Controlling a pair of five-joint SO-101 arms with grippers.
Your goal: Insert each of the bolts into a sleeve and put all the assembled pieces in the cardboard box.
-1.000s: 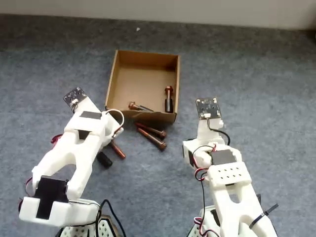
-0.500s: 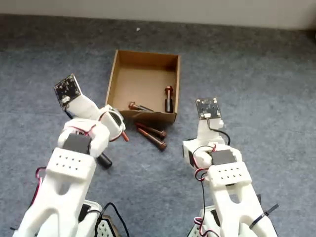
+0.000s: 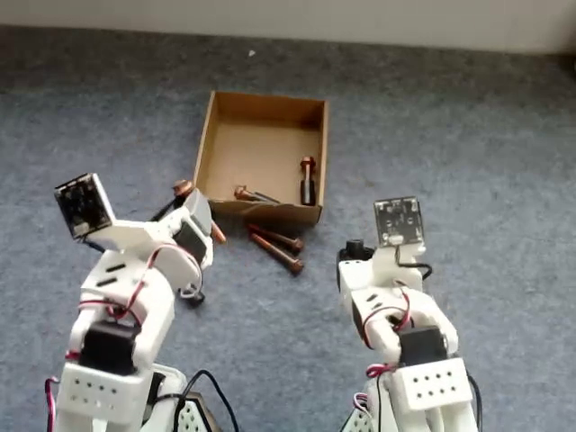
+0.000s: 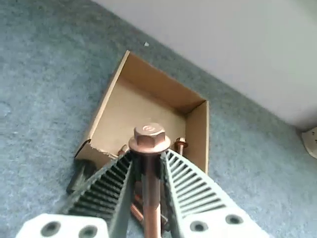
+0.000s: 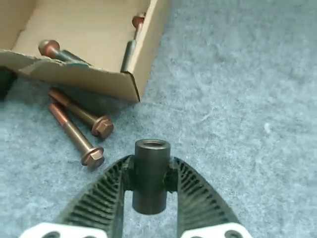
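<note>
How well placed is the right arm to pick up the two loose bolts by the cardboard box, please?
Probably not yet: the carpet between looks free, but the right gripper is shut on a sleeve, so it cannot grasp the loose bolts.

The carpet is a mottled grey-blue; the cardboard box plain tan; the bolt in the left gripper gleams copper, like the loose bolts by the box's front wall; the sleeve in the right gripper is matt black; the arms are white, the fingers dark and ridged, the wires red and black.
</note>
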